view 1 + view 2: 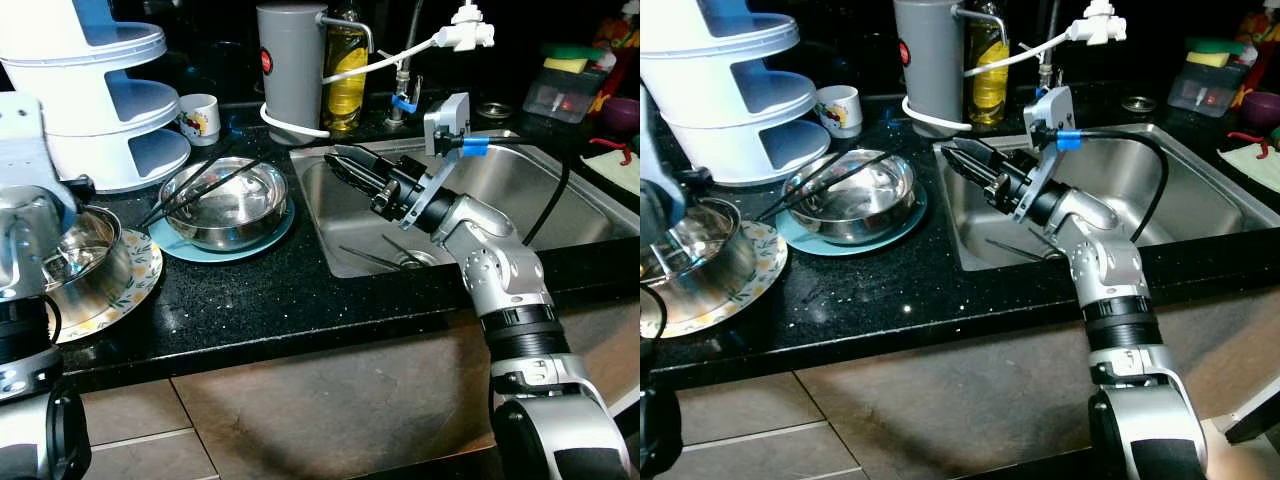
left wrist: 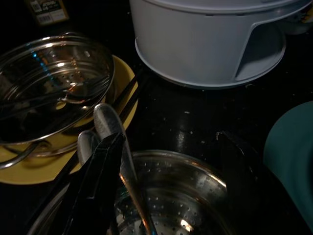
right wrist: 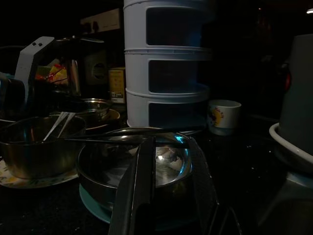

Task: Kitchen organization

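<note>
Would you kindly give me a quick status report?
Right end effector over sink, pointing at steel bowl. Left end effector above perforated bowl. Chopsticks across steel bowl.

A steel bowl (image 1: 228, 203) sits upright on a teal plate (image 1: 190, 247) on the black table (image 1: 300, 300), just left of the sink (image 1: 540, 190). Thin black utensils (image 1: 195, 190) lie tilted across the bowl's rim, their ends sticking out to its left. Further left of the sink, a perforated steel bowl (image 1: 85, 250) rests on a patterned plate (image 1: 130, 290) at the table's front edge, with pale-handled cutlery (image 2: 117, 147) leaning inside it
</note>
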`<state>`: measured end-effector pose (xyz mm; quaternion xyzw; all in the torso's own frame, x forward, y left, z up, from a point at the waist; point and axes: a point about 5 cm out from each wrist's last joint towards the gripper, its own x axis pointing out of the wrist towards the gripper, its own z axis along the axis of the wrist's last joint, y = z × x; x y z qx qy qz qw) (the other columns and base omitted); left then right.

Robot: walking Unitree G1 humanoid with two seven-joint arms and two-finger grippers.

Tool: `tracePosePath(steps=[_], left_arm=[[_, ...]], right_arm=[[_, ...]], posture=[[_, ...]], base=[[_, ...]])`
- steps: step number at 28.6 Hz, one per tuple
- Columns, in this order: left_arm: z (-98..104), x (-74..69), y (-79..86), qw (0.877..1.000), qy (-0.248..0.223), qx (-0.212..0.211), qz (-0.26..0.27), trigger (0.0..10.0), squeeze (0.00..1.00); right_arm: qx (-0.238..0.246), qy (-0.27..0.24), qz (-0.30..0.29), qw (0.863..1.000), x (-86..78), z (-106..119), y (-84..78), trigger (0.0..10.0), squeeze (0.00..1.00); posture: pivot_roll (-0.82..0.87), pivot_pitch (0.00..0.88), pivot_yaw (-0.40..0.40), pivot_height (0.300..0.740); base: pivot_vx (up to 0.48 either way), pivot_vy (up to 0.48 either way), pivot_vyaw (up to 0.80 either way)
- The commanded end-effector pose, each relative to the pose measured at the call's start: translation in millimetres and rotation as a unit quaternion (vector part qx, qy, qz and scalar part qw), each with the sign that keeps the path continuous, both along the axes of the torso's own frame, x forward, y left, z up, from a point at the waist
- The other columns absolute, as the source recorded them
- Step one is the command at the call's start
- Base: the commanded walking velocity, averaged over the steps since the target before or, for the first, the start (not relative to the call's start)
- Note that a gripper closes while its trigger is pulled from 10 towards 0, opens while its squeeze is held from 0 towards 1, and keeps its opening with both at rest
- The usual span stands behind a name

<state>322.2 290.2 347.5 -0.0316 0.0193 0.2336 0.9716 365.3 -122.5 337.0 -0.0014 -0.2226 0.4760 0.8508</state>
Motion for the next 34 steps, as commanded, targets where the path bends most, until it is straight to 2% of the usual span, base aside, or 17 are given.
tracePosePath(steps=[1,6,8,15,20,26,27,28,29,30,31,32,33,34], left_arm=[[-5.0,-5.0,5.2,1.0,0.01,-0.014,0.01,10.0,0.0],[-9.4,-9.6,5.0,0.999,0.016,-0.035,0.017,10.0,0.0],[-7.1,-15.2,10.4,0.999,0.012,-0.039,0.036,10.0,0.0],[-12.2,-19.7,13.2,0.998,0.019,-0.049,0.044,10.0,0.0],[-30.4,-14.3,13.2,0.995,0.042,-0.08,0.034,10.0,0.0],[-43.3,-8.2,12.4,0.994,0.057,-0.09,0.024,10.0,0.0],[-43.7,-7.5,12.3,0.994,0.058,-0.089,0.022,9.6,0.0],[-43.9,-7.1,12.2,0.994,0.058,-0.088,0.021,9.6,0.0],[-44.1,-6.5,12.3,0.994,0.058,-0.089,0.02,7.7,0.0],[-44.1,-5.8,12.5,0.994,0.058,-0.088,0.019,4.7,0.0],[-44.1,-4.4,13.0,0.994,0.057,-0.087,0.017,2.8,0.0],[-43.9,-3.8,13.1,0.995,0.056,-0.086,0.017,1.9,0.0],[-43.4,-3.2,13.1,0.995,0.055,-0.085,0.016,0.0,0.0],[-43.4,-3.2,13.1,0.995,0.055,-0.085,0.016,0.0,0.0]], right_arm=[[0.002,-0.005,0.007,1.0,-1.0,3.4,-0.5,10.0,0.0],[-0.007,-0.004,0.021,1.0,-2.0,3.9,1.8,10.0,0.0],[-0.029,-0.004,0.061,0.998,-9.0,1.5,4.8,10.0,0.0],[-0.049,-0.001,0.128,0.991,-21.4,-1.5,8.3,10.0,0.0],[-0.071,-0.004,0.145,0.987,-25.1,-5.1,11.4,10.0,0.0],[-0.079,-0.004,0.151,0.985,-28.3,-6.3,11.8,10.0,0.0],[-0.08,-0.003,0.151,0.985,-28.9,-6.4,11.4,10.0,0.0],[-0.08,-0.003,0.151,0.985,-29.3,-6.6,11.2,10.0,0.0],[-0.08,-0.003,0.151,0.985,-29.7,-6.7,10.8,10.0,0.0],[-0.08,-0.003,0.15,0.985,-29.8,-6.7,10.3,10.0,0.0],[-0.08,-0.003,0.149,0.986,-29.9,-6.8,9.7,10.0,0.0],[-0.08,-0.003,0.148,0.986,-29.8,-6.8,9.6,10.0,0.0],[-0.079,-0.003,0.148,0.986,-29.6,-6.8,9.4,10.0,0.0],[-0.079,-0.003,0.148,0.986,-29.6,-6.8,9.4,10.0,0.0]], posture=[[0.05,0.169,-0.01,0.74],[0.05,0.17,-0.015,0.74],[0.06,0.17,-0.016,0.74],[0.06,0.171,-0.017,0.74],[0.06,0.171,-0.016,0.74],[0.05,0.169,-0.011,0.74],[0.05,0.167,-0.008,0.74],[0.05,0.167,-0.008,0.74],[0.05,0.166,-0.007,0.74],[0.05,0.166,-0.007,0.74],[0.05,0.165,-0.005,0.74],[0.05,0.165,-0.005,0.74],[0.05,0.165,-0.005,0.74],[0.05,0.165,-0.005,0.74]], base=[[0.0,0.0,0.0],[0.0,0.0,0.0],[0.0,0.0,0.0],[0.0,0.0,0.0],[0.0,0.0,0.0],[0.0,0.0,0.0],[0.0,0.0,0.0],[0.0,0.0,0.0],[0.0,0.0,0.0],[0.0,0.0,0.0],[0.0,0.0,0.0],[0.0,0.0,0.0],[0.0,0.0,0.0],[0.0,0.0,0.0]])
